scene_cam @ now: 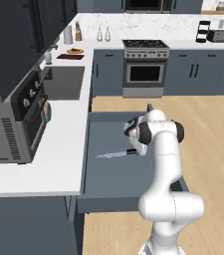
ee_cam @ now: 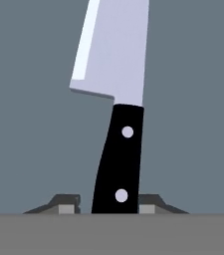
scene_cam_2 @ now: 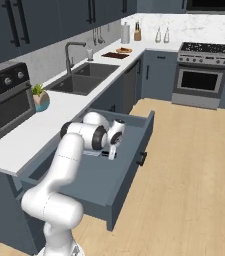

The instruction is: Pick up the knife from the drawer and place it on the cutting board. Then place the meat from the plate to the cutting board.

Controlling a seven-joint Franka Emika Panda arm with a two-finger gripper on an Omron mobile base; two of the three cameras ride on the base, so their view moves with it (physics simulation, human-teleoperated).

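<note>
With the end effector (ee_cam: 107,205) open around the silver-bladed, black-handled chef's knife (ee_cam: 118,109) in the open slate-blue drawer (scene_cam: 114,199), gripping, lifting and both placements remain.

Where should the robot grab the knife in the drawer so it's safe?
By the black handle of the knife, coming straight down from above. It lies flat on the floor of the open drawer, so only the top is free, and the narrow handle fits between the jaws. The gripper already straddles it there.
</note>
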